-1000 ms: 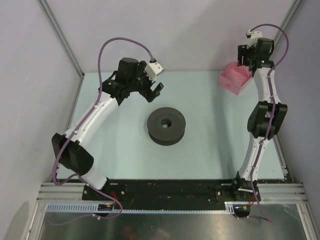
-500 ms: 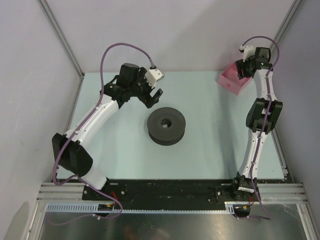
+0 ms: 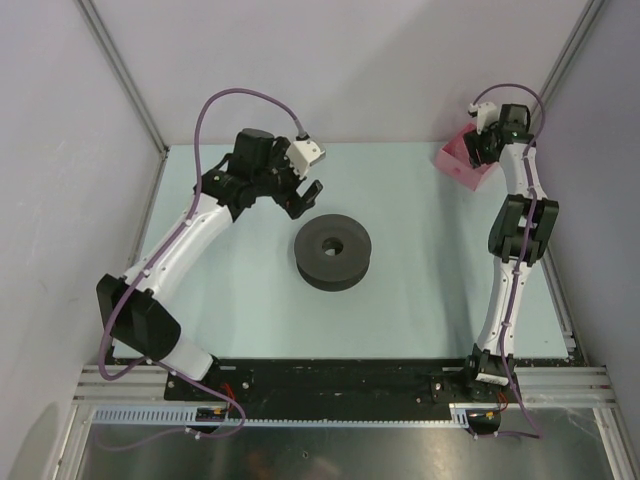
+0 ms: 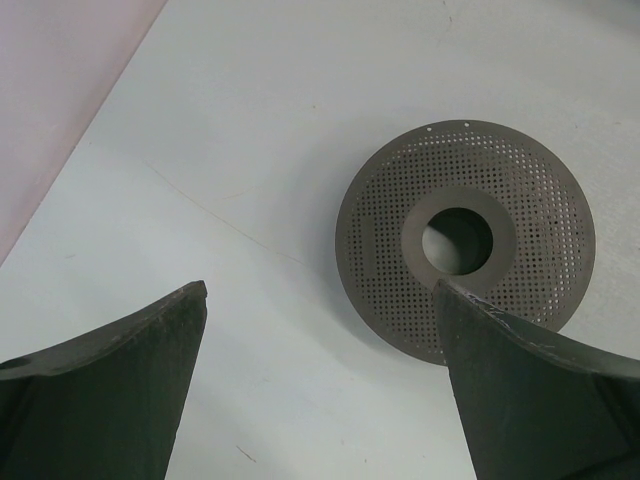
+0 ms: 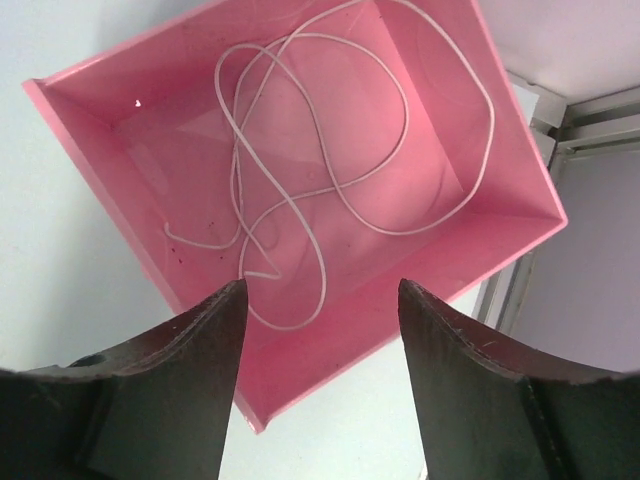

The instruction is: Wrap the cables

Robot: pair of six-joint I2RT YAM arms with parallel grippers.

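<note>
A thin white cable (image 5: 318, 180) lies in loose loops inside a pink tray (image 5: 160, 150) at the table's far right (image 3: 455, 163). My right gripper (image 5: 322, 286) hovers open over the tray's near rim, empty; in the top view it is above the tray (image 3: 478, 150). A dark grey spool (image 3: 333, 251) lies flat mid-table; its perforated flange (image 4: 462, 240) shows in the left wrist view. My left gripper (image 4: 322, 288) is open and empty, above the table just left of and behind the spool (image 3: 304, 195).
Grey walls and metal frame posts (image 3: 120, 70) close in the back and sides. A metal rail (image 5: 590, 110) runs just past the tray's far right corner. Purple cables (image 3: 240, 100) loop along both arms.
My left gripper has moved down and toward the spool. My right gripper has swung left and lower over the pink tray.
</note>
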